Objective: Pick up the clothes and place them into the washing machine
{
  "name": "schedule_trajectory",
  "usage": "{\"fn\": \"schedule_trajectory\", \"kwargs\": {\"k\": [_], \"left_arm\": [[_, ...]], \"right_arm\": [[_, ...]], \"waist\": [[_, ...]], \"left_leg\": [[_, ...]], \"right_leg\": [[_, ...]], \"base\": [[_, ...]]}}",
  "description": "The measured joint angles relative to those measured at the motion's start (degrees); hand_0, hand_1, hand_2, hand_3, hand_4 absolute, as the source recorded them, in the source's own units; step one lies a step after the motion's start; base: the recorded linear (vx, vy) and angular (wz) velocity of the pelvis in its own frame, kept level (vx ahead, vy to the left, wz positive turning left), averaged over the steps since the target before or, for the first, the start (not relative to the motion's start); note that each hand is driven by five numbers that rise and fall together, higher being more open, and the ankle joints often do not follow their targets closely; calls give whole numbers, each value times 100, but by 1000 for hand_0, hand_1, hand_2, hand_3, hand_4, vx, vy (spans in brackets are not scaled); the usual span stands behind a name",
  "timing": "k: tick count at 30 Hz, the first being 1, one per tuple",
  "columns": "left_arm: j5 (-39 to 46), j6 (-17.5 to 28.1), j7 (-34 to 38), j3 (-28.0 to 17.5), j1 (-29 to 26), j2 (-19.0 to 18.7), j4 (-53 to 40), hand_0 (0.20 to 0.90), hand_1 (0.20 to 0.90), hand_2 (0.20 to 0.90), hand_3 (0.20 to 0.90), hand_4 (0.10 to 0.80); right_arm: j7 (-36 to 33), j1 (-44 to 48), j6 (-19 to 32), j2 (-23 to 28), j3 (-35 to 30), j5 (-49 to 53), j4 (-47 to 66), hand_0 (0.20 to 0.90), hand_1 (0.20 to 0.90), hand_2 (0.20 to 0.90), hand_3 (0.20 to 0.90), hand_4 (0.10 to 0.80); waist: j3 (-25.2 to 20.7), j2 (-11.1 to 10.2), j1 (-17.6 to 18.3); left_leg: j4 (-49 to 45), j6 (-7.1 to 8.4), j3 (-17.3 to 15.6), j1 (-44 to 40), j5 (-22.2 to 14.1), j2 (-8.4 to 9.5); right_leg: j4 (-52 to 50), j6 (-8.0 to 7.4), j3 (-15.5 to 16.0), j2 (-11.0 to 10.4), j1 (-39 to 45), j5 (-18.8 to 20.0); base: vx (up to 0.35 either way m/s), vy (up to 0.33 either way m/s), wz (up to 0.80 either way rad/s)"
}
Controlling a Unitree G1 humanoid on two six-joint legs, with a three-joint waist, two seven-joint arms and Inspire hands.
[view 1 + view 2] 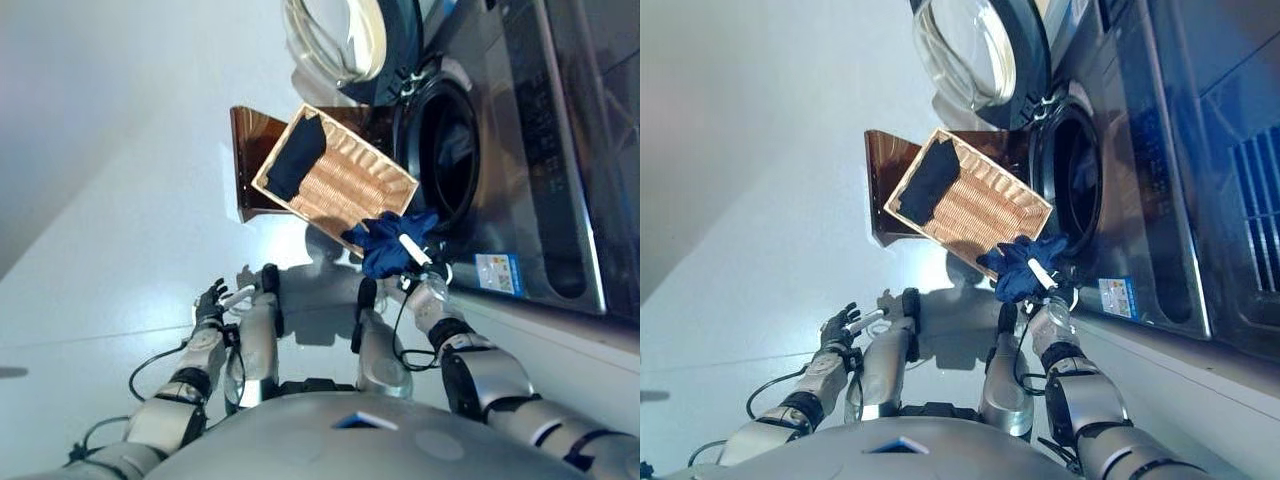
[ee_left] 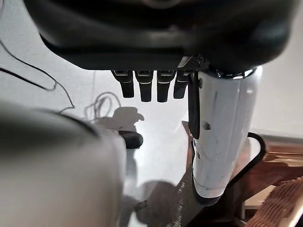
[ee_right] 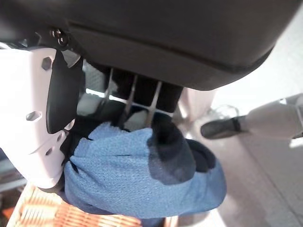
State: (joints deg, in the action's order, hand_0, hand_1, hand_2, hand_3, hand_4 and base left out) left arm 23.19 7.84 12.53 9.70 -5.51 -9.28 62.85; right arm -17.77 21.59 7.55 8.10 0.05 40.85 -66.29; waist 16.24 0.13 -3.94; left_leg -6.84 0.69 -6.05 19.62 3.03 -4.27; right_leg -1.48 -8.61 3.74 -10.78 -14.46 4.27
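My right hand (image 1: 418, 262) is shut on a blue garment (image 1: 385, 240), holding it in the air just in front of the washing machine's round opening (image 1: 445, 150). In the right wrist view the blue garment (image 3: 142, 177) bunches under my curled fingers and white-covered thumb (image 3: 33, 127). A dark garment (image 1: 297, 155) lies in the wicker basket (image 1: 350, 185) on a brown stool (image 1: 255, 150). My left hand (image 1: 213, 297) hangs low at my left side, fingers relaxed and holding nothing; they show straight in the left wrist view (image 2: 151, 85).
The washer's glass door (image 1: 335, 35) stands swung open above the opening. The machine's dark front panel (image 1: 560, 150) runs along the right. Pale floor (image 1: 120, 200) spreads to the left of the stool.
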Motion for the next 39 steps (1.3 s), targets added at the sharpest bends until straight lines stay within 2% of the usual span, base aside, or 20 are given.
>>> {"fn": "schedule_trajectory", "kwargs": {"k": [3, 12, 18, 21, 24, 28, 39], "left_arm": [[-4, 3, 3, -1, -68, -9, -38, 900, 900, 900, 900, 800], [-27, 1, 8, -16, -160, -3, -76, 900, 900, 900, 900, 800], [-99, -36, 5, -212, -58, -7, -51, 900, 900, 900, 900, 800], [-114, -109, -8, -292, -31, 6, -49, 900, 900, 900, 900, 800], [-124, -131, -11, -297, 87, -42, -38, 900, 900, 900, 900, 800], [-176, -158, -100, -301, 217, -52, 91, 900, 900, 900, 900, 800], [-440, -266, -131, -650, 593, -168, 287, 900, 900, 900, 900, 800]], "right_arm": [[28, 79, 1, -1, 3, -7, 0, 200, 200, 200, 200, 300], [48, -1, -2, -14, 1, -103, -15, 200, 200, 200, 200, 300], [168, -336, -14, -23, 16, -295, -15, 200, 200, 200, 200, 300], [180, -532, -27, -24, -1, -332, -13, 200, 200, 200, 200, 300], [292, -807, -28, -32, -10, -330, -18, 200, 200, 200, 200, 300], [352, -974, -23, -49, -71, -326, -110, 200, 200, 200, 200, 300], [423, -1379, -103, -179, -239, -323, -329, 200, 200, 200, 200, 300]], "waist": [[21, 30, -12], [173, 60, 10], [91, -19, 2], [43, -93, -11], [-251, -239, -9], [-513, -344, -11], [-1126, -506, -34]], "left_leg": [[8, -19, -1, -15, 12, 24], [135, -6, -2, -593, 0, 30], [333, 62, 8, -1025, 22, 10], [457, 53, 178, -1233, 89, 17], [547, 102, 389, -1299, 133, 15], [585, 161, 462, -1307, 156, 7], [824, 150, 425, -1628, 228, 0]], "right_leg": [[13, -62, -10, -38, 21, 43], [122, -24, -2, -22, 578, 17], [279, -11, 24, 11, 1003, 11], [388, -42, 219, 22, 1356, 29], [494, -16, 499, 51, 1602, -45], [478, 7, 788, 74, 1779, -153], [489, 18, 830, 44, 2010, -247]], "base": [[61, 2, 3], [52, -19, -2], [82, -28, 1], [77, -26, 30], [26, -14, 44], [79, 22, 39], [55, 26, 2]]}}
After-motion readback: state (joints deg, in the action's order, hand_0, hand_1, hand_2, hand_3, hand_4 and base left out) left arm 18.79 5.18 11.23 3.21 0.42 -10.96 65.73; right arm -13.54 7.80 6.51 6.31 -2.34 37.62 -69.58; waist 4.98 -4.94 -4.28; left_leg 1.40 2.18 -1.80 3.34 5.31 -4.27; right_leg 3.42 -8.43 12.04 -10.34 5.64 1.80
